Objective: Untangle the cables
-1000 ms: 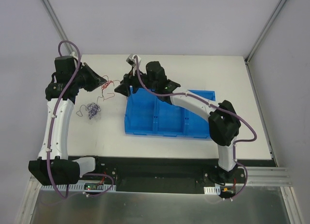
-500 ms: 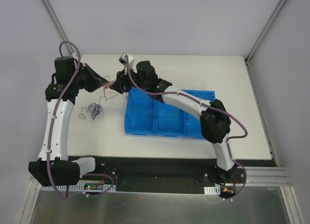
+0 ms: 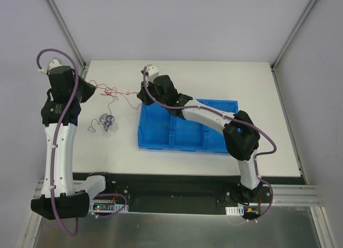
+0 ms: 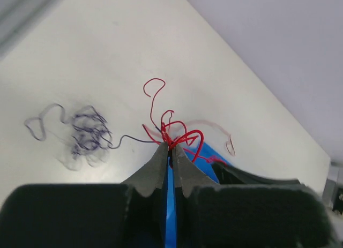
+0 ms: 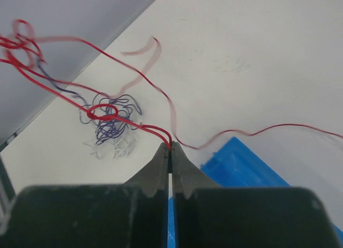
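from above, we hold a red cable [image 3: 110, 91] stretched in the air between our two arms. the left gripper [image 4: 170, 149], at nine o'clock, has its fingers pressed together on a bunch of the cable's loops. the right gripper [image 5: 170, 148], near centre, pinches the same cable at its tips. a dark purple and white clump [image 3: 107, 121] lies on the table below, towards nine o'clock, and a thin dark strand [image 4: 134, 140] seems to run from it to the loops. we judge it best to draw apart slowly and level, watching that the clump does not drag. the white table [image 3: 225, 79] carries a blue bin [image 3: 155, 133] at three o'clock. plain grey walls [image 3: 187, 23] surround it.
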{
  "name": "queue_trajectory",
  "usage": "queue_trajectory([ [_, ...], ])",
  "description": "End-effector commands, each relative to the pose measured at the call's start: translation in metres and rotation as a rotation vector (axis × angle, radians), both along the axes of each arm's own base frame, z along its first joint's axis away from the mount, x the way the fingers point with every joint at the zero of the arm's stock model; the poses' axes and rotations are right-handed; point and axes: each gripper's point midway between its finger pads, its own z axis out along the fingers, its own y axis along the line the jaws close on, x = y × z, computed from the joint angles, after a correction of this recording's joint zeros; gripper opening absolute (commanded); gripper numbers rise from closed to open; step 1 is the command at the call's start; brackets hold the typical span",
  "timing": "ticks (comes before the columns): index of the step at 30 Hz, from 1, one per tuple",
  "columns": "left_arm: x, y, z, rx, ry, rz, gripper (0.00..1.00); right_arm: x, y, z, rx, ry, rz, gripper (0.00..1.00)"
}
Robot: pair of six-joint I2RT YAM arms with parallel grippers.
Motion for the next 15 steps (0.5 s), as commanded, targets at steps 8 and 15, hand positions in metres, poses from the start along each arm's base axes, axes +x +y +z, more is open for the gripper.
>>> queue_trajectory([
  [8,-0.074,0.092,0.067,0.373,-0.202,0.433,0.00,0.076,-0.079,0.026,0.113,0.037,-0.341,0.01],
  [15,-0.074,0.100,0.057,0.408,-0.162,0.465,0.00,0.120,-0.165,0.021,0.060,0.059,-0.539,0.01],
])
